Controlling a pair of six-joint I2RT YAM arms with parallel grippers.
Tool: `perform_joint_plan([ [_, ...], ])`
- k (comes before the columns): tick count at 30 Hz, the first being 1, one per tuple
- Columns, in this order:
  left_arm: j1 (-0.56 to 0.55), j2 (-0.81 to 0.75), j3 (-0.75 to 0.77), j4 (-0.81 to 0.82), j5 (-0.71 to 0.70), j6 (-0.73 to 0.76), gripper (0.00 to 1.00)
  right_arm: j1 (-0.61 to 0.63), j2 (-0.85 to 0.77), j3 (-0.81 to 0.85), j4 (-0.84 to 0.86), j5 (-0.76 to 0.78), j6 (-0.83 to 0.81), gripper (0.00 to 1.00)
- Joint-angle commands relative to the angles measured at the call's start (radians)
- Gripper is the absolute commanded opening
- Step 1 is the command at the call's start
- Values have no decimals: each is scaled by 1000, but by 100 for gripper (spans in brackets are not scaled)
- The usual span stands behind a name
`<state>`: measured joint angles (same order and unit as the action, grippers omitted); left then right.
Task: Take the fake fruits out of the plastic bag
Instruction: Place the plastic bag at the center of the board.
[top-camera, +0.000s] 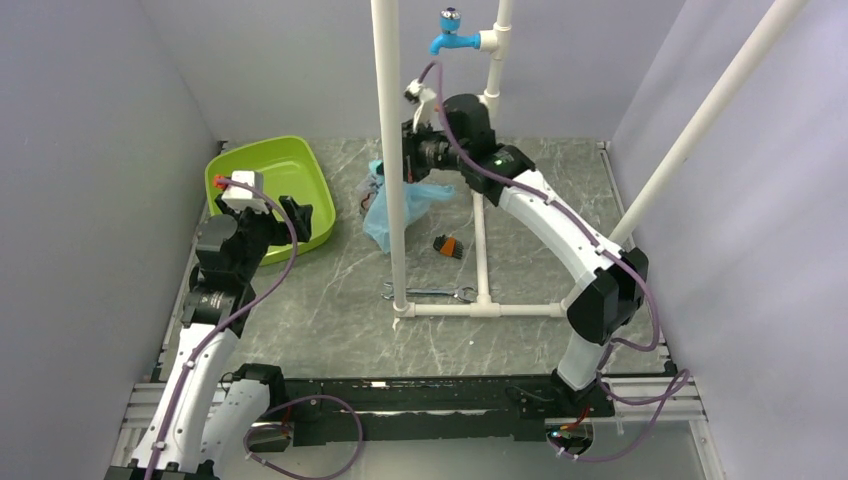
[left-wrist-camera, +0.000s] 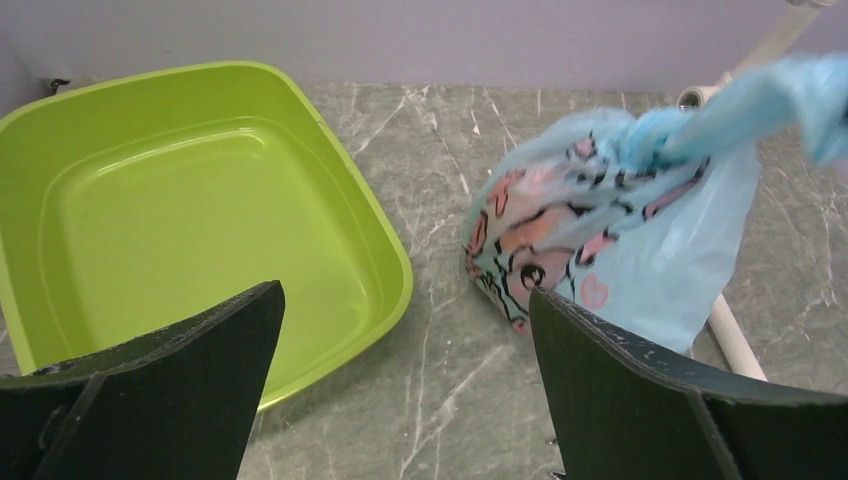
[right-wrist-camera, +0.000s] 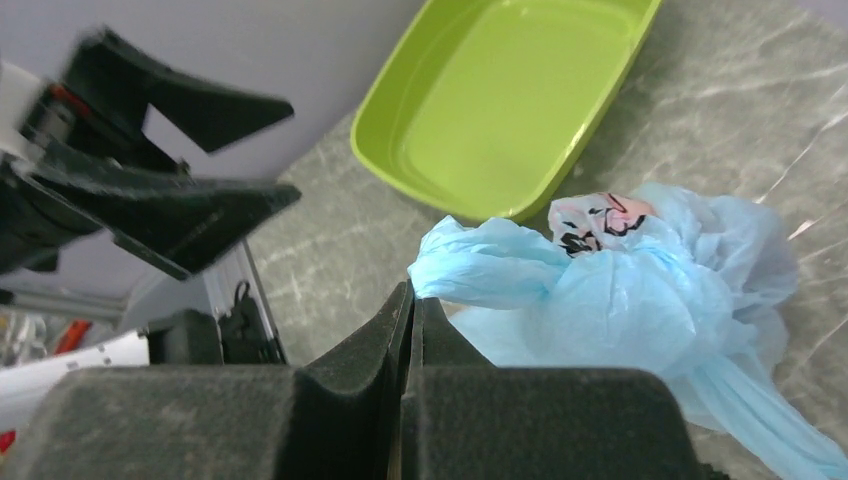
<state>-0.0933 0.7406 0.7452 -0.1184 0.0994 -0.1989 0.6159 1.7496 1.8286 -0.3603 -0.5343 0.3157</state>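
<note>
1. Your right gripper (right-wrist-camera: 410, 296) has its fingers pressed together on a twisted fold of the thin, crinkly light-blue plastic bag (right-wrist-camera: 620, 300), at the centre of its wrist view.
2. Your left gripper (left-wrist-camera: 403, 295) has its fingers wide apart, and the bag lies beyond them at centre right, untouched.
3. The bag bears a pink-and-black cartoon print; you cannot make out its contents.
4. Its bottom rests on the grey marbled table (top-camera: 330, 320), beside a lime-green plastic tray (left-wrist-camera: 350, 200) and within pale lilac walls (top-camera: 80, 150).

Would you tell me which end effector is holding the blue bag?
The right end effector, shut on a bunched part of the bag; the left end effector hangs wide open, holding nothing.
</note>
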Motion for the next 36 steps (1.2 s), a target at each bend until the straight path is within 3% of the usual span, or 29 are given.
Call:
perform_joint_plan([
  [1,-4,-16,12,24,-23,9,99,79,2,-84,-53,69,-92,0],
  [9,0,35,34,26,71,10,99,159,-109,-510,167,32,50,0],
  [14,3,163,98,39,239,-40,99,163,-134,-590,205,49,86,0],
  [17,2,329,235,-44,384,-105,99,164,-133,-584,238,23,119,3],
  [20,1,498,395,-111,505,-113,97,164,-124,-556,220,37,156,18],
  [22,1,570,440,-124,512,-102,95,164,-161,-573,219,70,175,32],
  [27,1,598,369,-61,504,-50,96,160,-306,-622,172,158,119,69],
  [30,-7,583,371,-105,496,-23,97,144,-386,-636,98,227,89,79],
  [36,-34,530,334,-97,443,-1,98,21,-532,-778,149,292,138,92],
])
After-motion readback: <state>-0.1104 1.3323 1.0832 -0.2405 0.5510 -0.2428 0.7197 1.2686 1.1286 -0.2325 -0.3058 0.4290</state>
